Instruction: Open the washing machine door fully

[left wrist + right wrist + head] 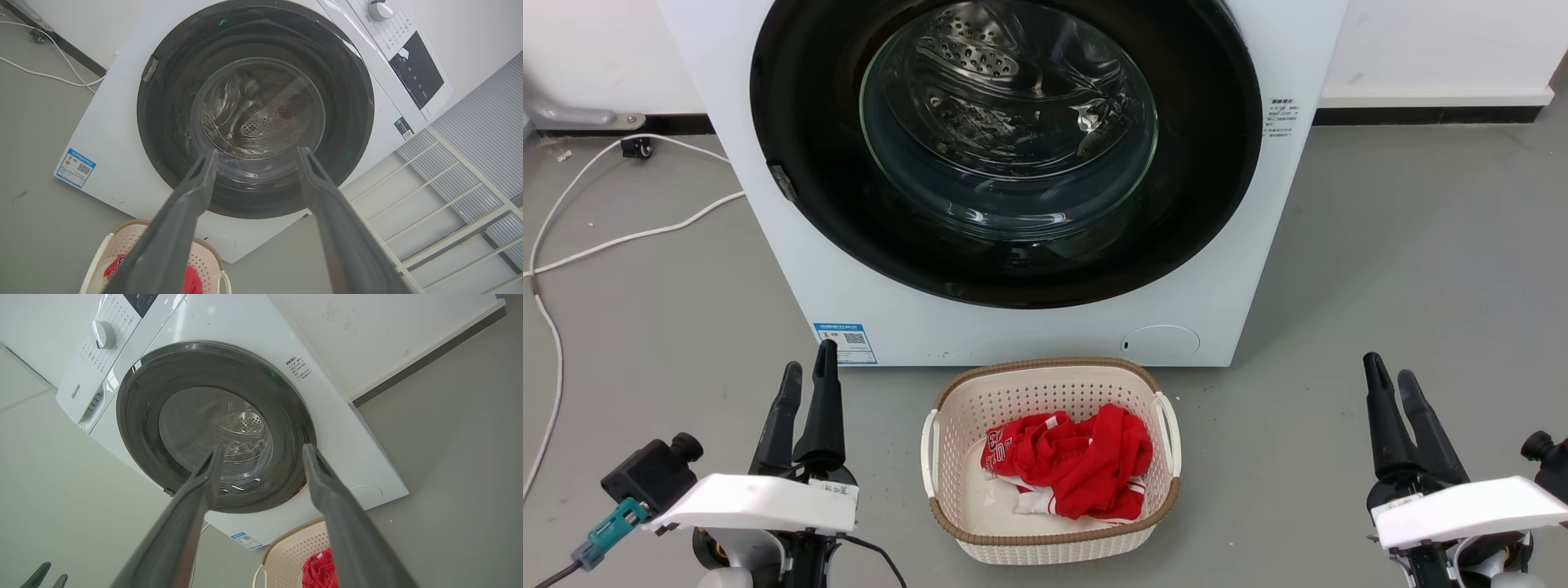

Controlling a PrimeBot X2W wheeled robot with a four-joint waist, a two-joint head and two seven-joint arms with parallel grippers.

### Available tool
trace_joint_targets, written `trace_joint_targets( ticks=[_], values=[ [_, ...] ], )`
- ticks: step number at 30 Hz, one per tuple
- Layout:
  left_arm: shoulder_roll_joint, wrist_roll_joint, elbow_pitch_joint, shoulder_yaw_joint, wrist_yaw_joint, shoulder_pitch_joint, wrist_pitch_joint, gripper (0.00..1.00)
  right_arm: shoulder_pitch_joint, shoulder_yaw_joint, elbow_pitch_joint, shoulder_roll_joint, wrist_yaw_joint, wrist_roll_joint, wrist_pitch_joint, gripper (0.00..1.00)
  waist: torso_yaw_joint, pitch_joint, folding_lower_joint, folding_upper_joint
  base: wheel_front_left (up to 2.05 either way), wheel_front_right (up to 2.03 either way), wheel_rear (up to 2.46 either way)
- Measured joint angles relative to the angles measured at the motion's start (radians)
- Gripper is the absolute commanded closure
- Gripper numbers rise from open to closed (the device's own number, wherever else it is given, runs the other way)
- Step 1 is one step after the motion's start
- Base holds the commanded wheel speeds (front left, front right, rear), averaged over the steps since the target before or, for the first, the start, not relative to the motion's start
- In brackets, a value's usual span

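The washing machine door (pixel 1006 139) fills the 12 o'clock part of the head view. Its black ring lies flush in the white washing machine (pixel 768 269) front, and the top of the ring is cut off by the upper edge of the view. A small grey tab (pixel 783 181) sits on the ring's rim at 9 o'clock. The rim reaches almost to the cabinet's side edges, with a narrow white margin at 3 and 9 o'clock and a wider strip at 6 o'clock.

The left pincer (pixel 809 363) stands at 8 o'clock and the right pincer (pixel 1388 369) at 4 o'clock. Both are well short of the machine and touch nothing. In each wrist view the two fingers are spread, with the door's glass centre showing through the gap.

A laundry basket (pixel 1049 543) holding a red garment (pixel 1078 461) sits on the floor at 6 o'clock, between the pincers. Its far rim is just beside the machine's bottom edge.

Bare grey floor (pixel 1421 245) lies open from 2 to 4 o'clock, out to the wall's dark skirting. At 9 to 10 o'clock, white cables (pixel 621 237) trail across the floor beside the cabinet's left edge.
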Motion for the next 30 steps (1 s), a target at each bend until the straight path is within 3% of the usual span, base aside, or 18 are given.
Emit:
trace_joint_targets(
  ticks=[21, 30],
  values=[
    [0.008, 0.334, -0.02, -0.046, 0.027, 0.012, -0.067, 0.0, 0.028, 0.005, -0.069, 0.002, 0.0, -0.327, 0.0, 0.0, -0.004, -0.001, 0.0, 0.0, 0.0, 0.0, 0.0],
    [0.015, 0.421, -0.024, -0.065, 0.034, 0.012, -0.09, 0.0, 0.038, 0.008, -0.089, 0.002, 0.0, -0.425, -0.003, 0.0, -0.007, -0.001, 0.0, 0.0, 0.0, 0.0, 0.0]
  ],
)
